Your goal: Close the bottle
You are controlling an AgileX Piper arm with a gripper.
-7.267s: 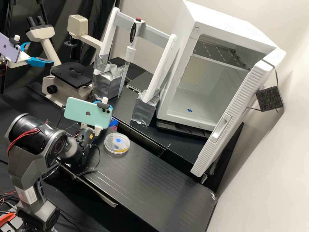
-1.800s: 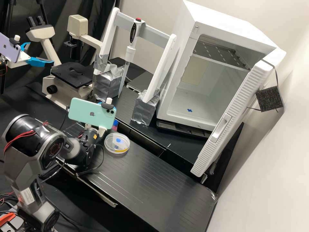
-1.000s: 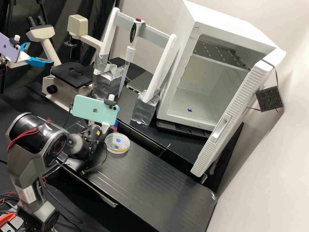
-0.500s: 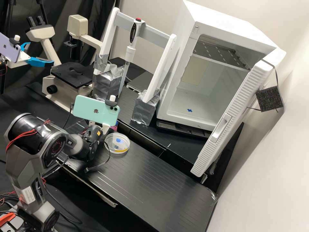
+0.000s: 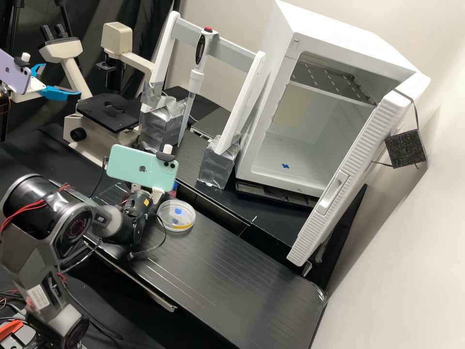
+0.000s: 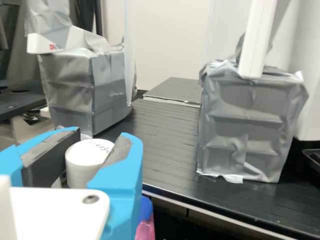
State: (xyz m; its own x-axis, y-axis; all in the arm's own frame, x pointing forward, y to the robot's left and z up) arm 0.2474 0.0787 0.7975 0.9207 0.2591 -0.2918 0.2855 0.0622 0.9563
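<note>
White bottle cap (image 6: 82,167) | wrist view: sitting upright, with the gripper (image 6: 100,135) holding it between both blue fingers, probably keeping its top level for twisting | high view: arm (image 5: 114,225) leaning over the bench (image 5: 218,261), beside the round dish (image 5: 169,213)

One white cap (image 6: 90,157), one round dish (image 5: 184,211), one microscope (image 5: 104,110), one pipette (image 5: 196,80), one white cabinet (image 5: 339,31), two silver-wrapped blocks (image 5: 217,167), two phones (image 5: 131,165), one dark square pad (image 5: 406,149).
</note>
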